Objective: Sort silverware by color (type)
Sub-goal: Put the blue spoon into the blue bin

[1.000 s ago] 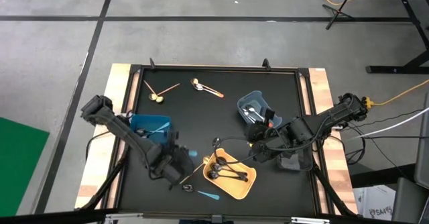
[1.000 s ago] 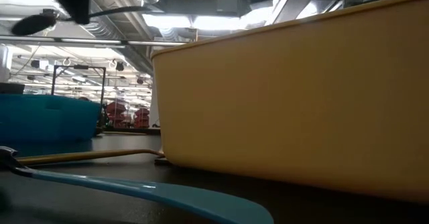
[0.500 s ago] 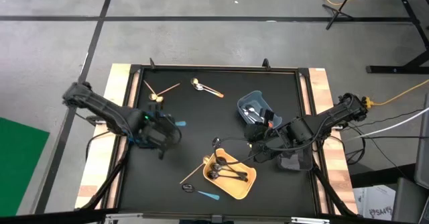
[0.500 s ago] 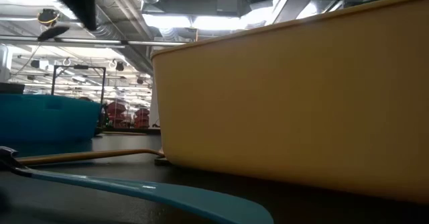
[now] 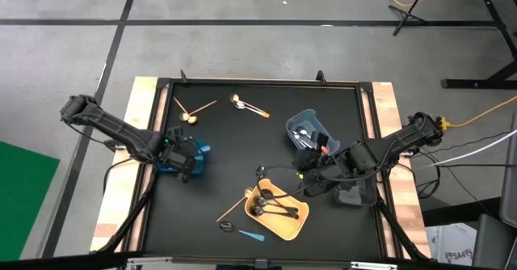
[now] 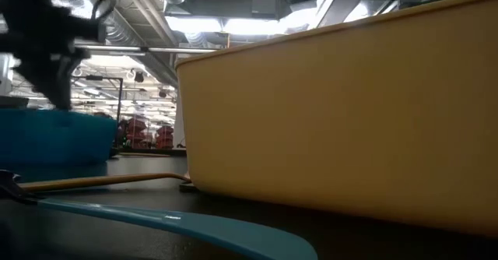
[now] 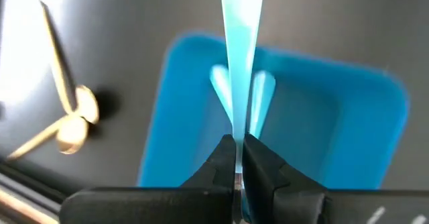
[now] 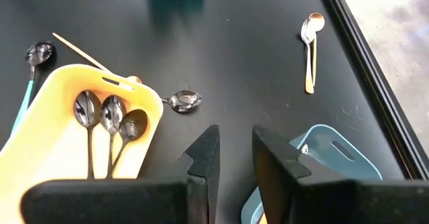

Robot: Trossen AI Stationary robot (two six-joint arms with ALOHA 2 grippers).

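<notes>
The left gripper (image 5: 196,156) has swung from beside the yellow bin (image 5: 292,225) to over the blue bin (image 5: 171,150), carrying a light-blue spoon (image 7: 240,56).

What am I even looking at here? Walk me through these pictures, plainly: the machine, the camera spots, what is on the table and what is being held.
These are two dark robot arms at a black table, sorting spoons by colour. One picture looks straight down from above, one looks level across the tabletop, and one comes from a camera on each wrist.

The left gripper is over the blue bin, shut on a light-blue spoon; more blue handles already lie inside. The right gripper waits with its fingers apart, holding nothing, near the pale blue bin.

The yellow bin holds black spoons. Loose on the table are gold spoons, an orange-handled spoon, another blue one and a few more.
</notes>
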